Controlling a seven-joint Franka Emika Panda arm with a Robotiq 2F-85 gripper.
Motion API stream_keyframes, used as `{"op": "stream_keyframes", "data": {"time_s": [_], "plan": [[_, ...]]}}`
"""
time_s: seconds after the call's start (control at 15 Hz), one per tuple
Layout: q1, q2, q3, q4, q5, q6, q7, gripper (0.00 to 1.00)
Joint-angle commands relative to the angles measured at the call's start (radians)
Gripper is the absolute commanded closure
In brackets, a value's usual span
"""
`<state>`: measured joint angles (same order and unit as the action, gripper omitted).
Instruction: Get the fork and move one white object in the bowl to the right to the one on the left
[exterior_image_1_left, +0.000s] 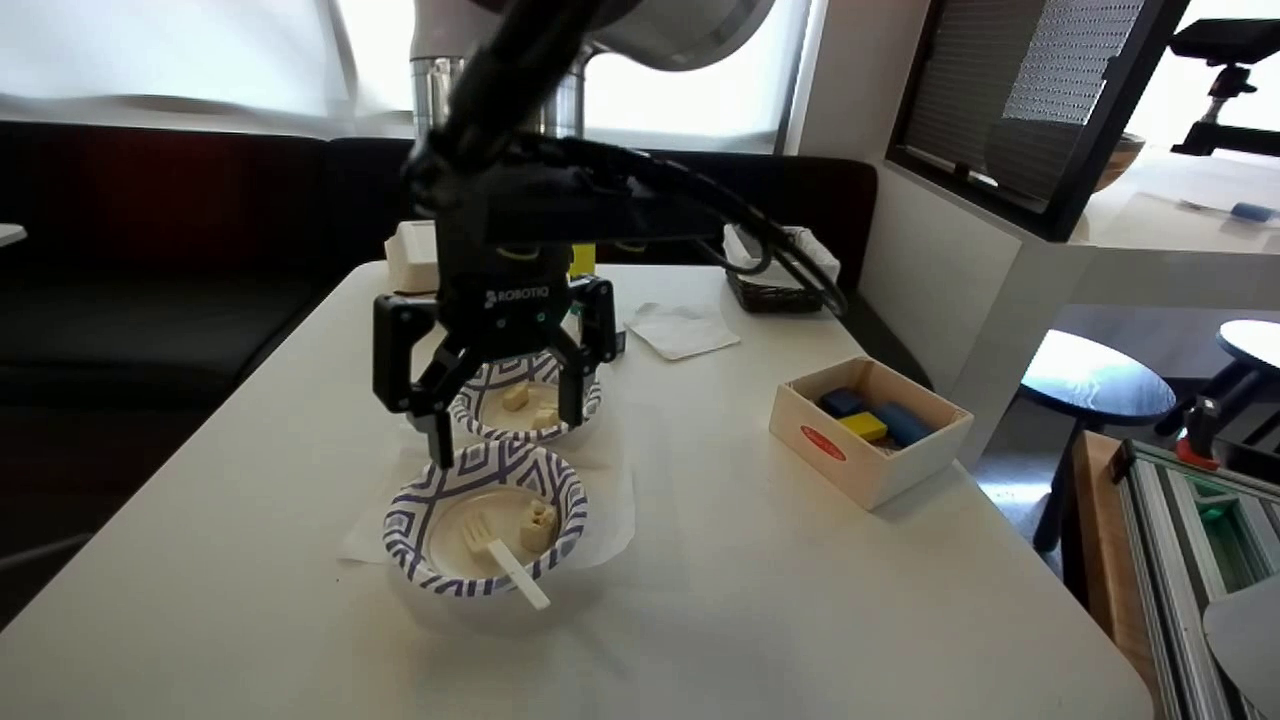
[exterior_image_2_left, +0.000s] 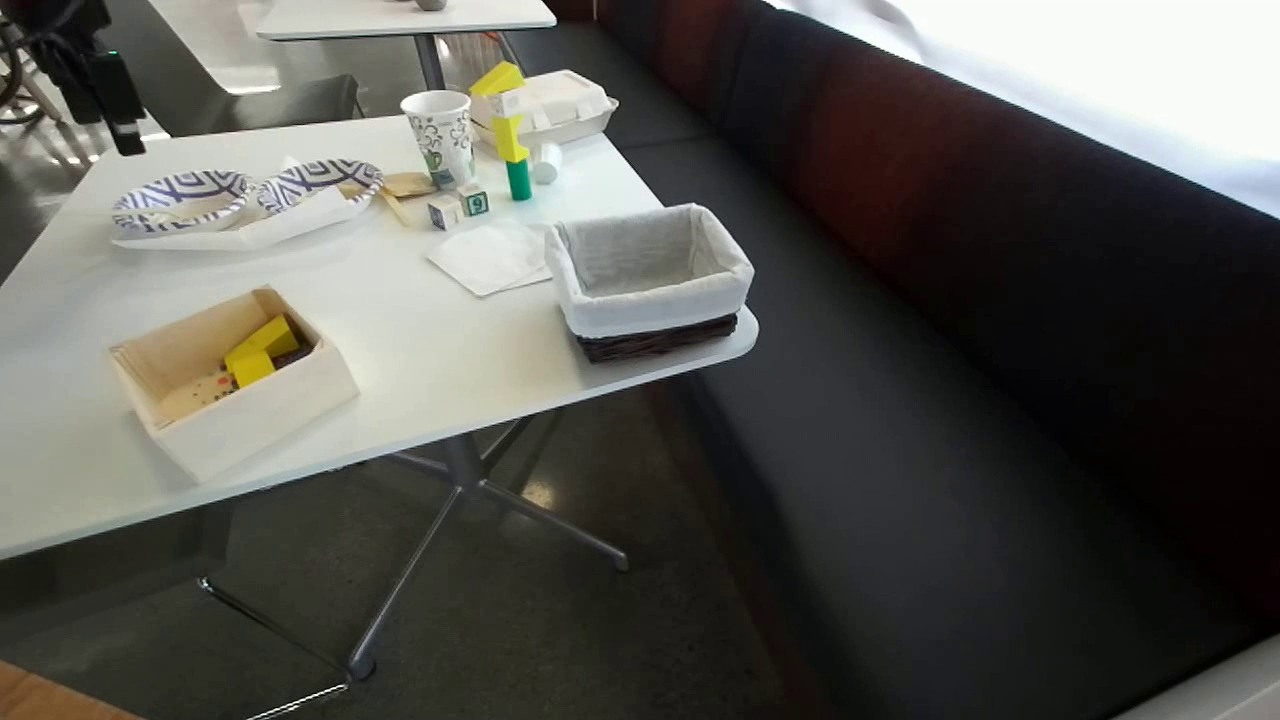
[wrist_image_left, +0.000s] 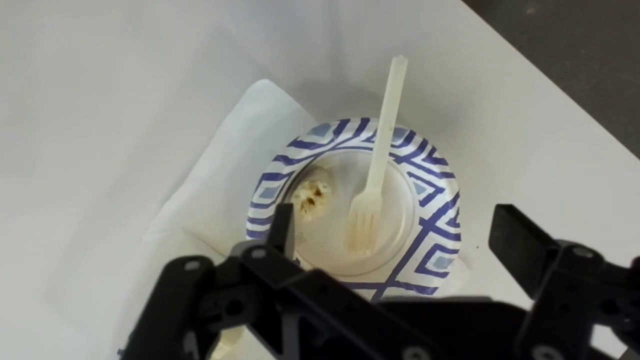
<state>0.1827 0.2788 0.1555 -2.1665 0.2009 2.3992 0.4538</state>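
Note:
The white plastic fork (exterior_image_1_left: 515, 572) lies in the near patterned bowl (exterior_image_1_left: 405, 535), its tines inside and its handle over the rim; the fork also shows in the wrist view (wrist_image_left: 384, 135). One pale white object (exterior_image_1_left: 537, 527) sits in that bowl beside the fork; it shows in the wrist view (wrist_image_left: 311, 199). A second patterned bowl (exterior_image_1_left: 468, 415) stands behind, partly hidden by the gripper, with pale pieces (exterior_image_1_left: 515, 397) in it. My gripper (exterior_image_1_left: 508, 425) is open and empty above the bowls, pointing down. In the wrist view the fork's tines lie between the spread fingers (wrist_image_left: 392, 220).
The bowls stand on white paper (exterior_image_1_left: 610, 510). A wooden box (exterior_image_1_left: 835, 468) with blocks is on the table. A lined basket (exterior_image_2_left: 650, 305), a paper cup (exterior_image_2_left: 440, 130), stacked blocks (exterior_image_2_left: 512, 145) and a takeout box (exterior_image_2_left: 570, 120) are at the table's far end.

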Motion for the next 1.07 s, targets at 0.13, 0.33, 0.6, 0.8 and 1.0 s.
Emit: {"op": "stream_keyframes", "data": {"time_s": [0.13,0.33,0.6,0.8,1.0], "plan": [[0.033,0.044,-0.013,0.040,-0.015,-0.003,0.022,0.00],[0.044,0.065,-0.024,0.053,-0.041,-0.001,0.045,0.00],[0.084,0.105,-0.045,0.055,-0.119,0.032,0.081,0.00],[0.109,0.119,-0.048,0.042,-0.139,0.074,0.103,0.00],[0.136,0.124,-0.056,0.028,-0.140,0.140,0.133,0.00]]}}
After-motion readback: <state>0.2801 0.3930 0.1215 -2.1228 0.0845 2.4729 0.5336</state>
